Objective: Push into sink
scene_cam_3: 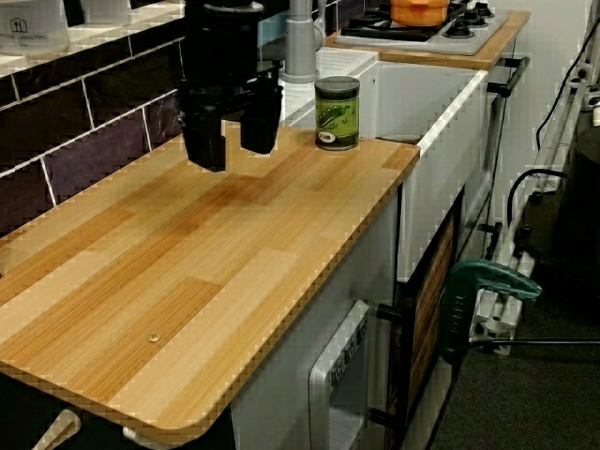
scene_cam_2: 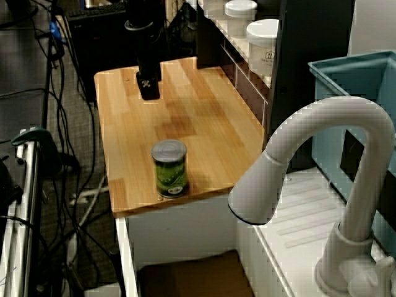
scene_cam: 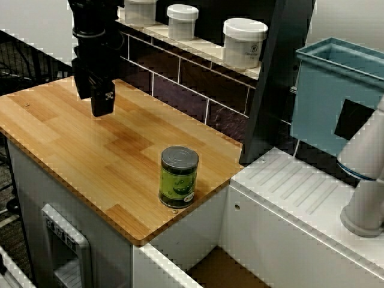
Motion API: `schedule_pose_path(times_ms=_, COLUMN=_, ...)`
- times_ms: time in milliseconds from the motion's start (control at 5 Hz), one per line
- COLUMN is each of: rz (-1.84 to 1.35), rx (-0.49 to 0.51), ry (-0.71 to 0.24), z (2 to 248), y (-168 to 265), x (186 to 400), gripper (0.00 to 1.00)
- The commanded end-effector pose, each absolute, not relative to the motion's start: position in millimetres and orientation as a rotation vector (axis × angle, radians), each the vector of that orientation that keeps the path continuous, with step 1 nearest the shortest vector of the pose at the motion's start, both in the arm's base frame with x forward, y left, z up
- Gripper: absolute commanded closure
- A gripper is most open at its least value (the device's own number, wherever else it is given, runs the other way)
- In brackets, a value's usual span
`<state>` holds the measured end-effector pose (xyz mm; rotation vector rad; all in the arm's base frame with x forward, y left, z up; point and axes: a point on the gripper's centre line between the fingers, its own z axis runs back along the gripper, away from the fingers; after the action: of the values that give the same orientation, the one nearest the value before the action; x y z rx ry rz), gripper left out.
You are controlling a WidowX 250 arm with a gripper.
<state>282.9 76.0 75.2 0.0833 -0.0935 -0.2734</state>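
Note:
A green can with a grey lid stands upright on the wooden counter, close to the corner that borders the sink. The sink lies just below that edge, with white walls and a brown bottom. My black gripper hangs just above the counter's far side, well away from the can. In the side view the gripper is open, its two fingers apart with nothing between them.
A white faucet arches over the ribbed draining surface. Behind it stands a blue-grey tub. White jars line the tiled ledge at the back. Cables and a green clamp sit beside the counter.

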Motion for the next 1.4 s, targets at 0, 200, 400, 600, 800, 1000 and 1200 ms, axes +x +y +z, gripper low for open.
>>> schedule_pose_path(times_ms=0, rz=-0.315, rx=0.139, ry=-0.183, z=85.2, y=45.4, x=281.1, gripper=0.00)
schedule_pose_path(times_ms=200, rz=-0.337, rx=0.141, ry=-0.193, z=86.8, y=35.4, x=283.1, gripper=0.00)
schedule_pose_path(times_ms=400, rz=-0.348, rx=0.140, ry=-0.196, z=85.2, y=29.5, x=287.3, gripper=0.00)
schedule_pose_path(times_ms=600, rz=-0.333, rx=0.171, ry=-0.176, z=81.3, y=18.8, x=286.4, gripper=0.00)
schedule_pose_path(times_ms=800, rz=-0.341, rx=0.177, ry=-0.173, z=77.8, y=10.0, x=280.8, gripper=0.00)
schedule_pose_path(times_ms=1000, rz=-0.335, rx=0.189, ry=-0.167, z=74.1, y=4.6, x=277.0, gripper=0.00)
schedule_pose_path(times_ms=1200, rz=-0.314, rx=0.177, ry=-0.155, z=72.9, y=3.7, x=277.7, gripper=0.00)
